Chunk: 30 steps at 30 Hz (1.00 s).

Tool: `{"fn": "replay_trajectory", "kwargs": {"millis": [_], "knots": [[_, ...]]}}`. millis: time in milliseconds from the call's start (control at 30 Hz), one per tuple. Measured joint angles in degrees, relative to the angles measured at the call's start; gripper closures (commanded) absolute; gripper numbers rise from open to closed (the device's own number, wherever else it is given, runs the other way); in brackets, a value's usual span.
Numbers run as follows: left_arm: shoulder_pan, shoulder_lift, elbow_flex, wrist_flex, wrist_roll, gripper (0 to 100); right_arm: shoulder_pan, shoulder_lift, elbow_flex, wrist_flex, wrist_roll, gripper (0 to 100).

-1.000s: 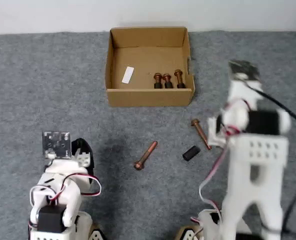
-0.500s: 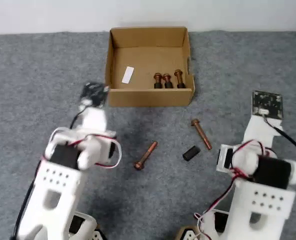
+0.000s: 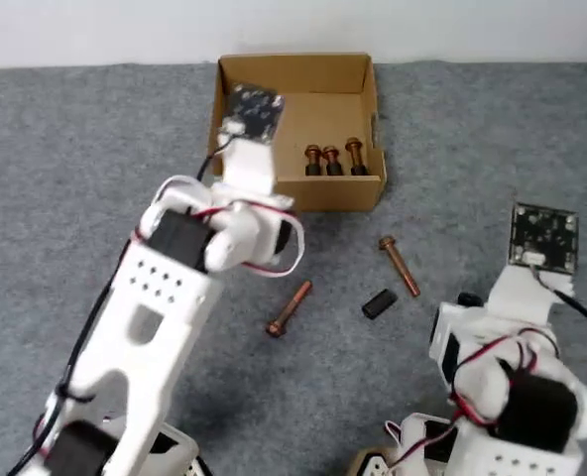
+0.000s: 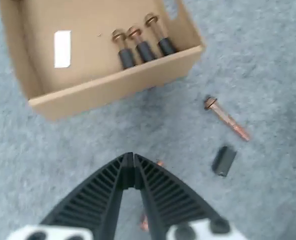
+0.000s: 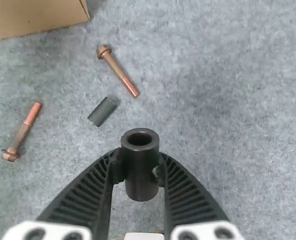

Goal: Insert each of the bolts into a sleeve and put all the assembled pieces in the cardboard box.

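Cardboard box (image 3: 345,194), three sleeved bolts (image 3: 333,159) inside

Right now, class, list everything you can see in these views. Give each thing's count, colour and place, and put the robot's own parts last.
cardboard box: one, brown, open-topped, at the far side of the table
assembled pieces: three, copper bolts in black sleeves, in a row inside the box by its front wall
label: one, white, flat on the box floor
loose bolts: two, copper, lying on the table in front of the box
loose sleeve: one, black, lying between the two bolts, touching neither
held sleeve: one, black, in the right gripper
table: one, grey, carpet-like
left gripper: one, black, shut and empty, above the table in front of the box
right gripper: one, black, shut on the held sleeve
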<state>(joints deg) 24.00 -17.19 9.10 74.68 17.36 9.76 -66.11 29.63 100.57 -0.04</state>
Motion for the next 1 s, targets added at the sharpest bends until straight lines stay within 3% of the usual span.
{"fn": "replay_trajectory", "kwargs": {"millis": [133, 467, 667, 1000], "knots": [[1.4, 7.7, -4.8, 3.2, 0.2, 99, 1.7, -3.5, 0.9, 0.0, 0.0, 99.0], [4.8, 30.4, -10.2, 21.6, 0.3, 96, 8.4, -4.3, 1.1, 0.0, 0.0, 99.0], [4.8, 38.3, -13.4, 22.7, 1.3, 79, 8.4, -4.4, 1.1, 0.0, 0.0, 99.0], [4.8, 46.0, -15.9, 22.7, 2.2, 78, 8.4, -4.4, 1.1, 0.0, 0.0, 99.0]]}}
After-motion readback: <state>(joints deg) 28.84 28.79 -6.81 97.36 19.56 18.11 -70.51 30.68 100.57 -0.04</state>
